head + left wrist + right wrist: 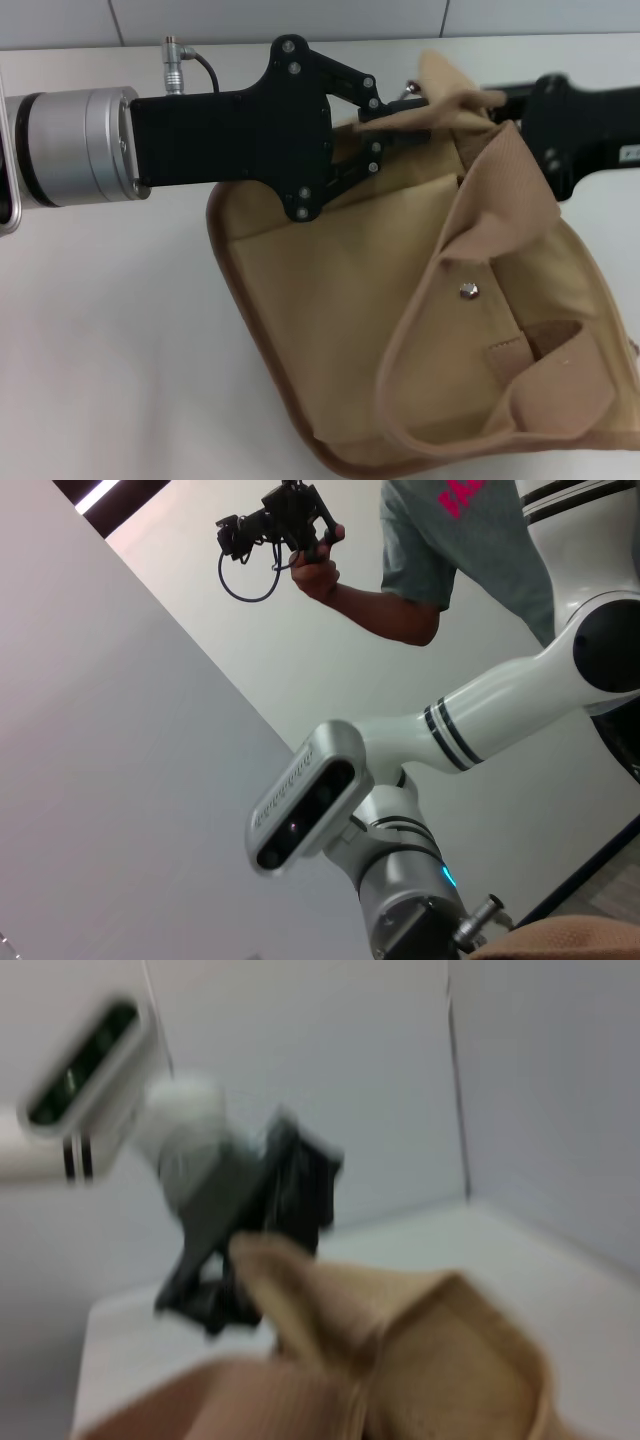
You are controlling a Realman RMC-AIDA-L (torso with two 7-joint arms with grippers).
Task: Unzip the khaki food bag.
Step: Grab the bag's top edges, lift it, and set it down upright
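Observation:
The khaki food bag (420, 320) lies tilted on the white table, its metal snap (467, 291) and front pockets facing me. One wide webbing handle (500, 190) stands up on its right side. My left gripper (395, 125) reaches in from the left and is shut on the bag's top edge, where a strip of fabric (440, 112) runs taut. My right gripper (535, 120) comes in from the right at the same top edge, partly behind the handle. The right wrist view shows the left gripper (225, 1290) on the tan fabric (400, 1340). The zipper is hidden.
The white table (110, 340) lies around the bag, with a grey wall behind it. The bag's base reaches the lower and right edges of the head view. The left wrist view shows my right arm (500, 720), a sliver of the bag (575, 940) and a person holding a controller (285, 520).

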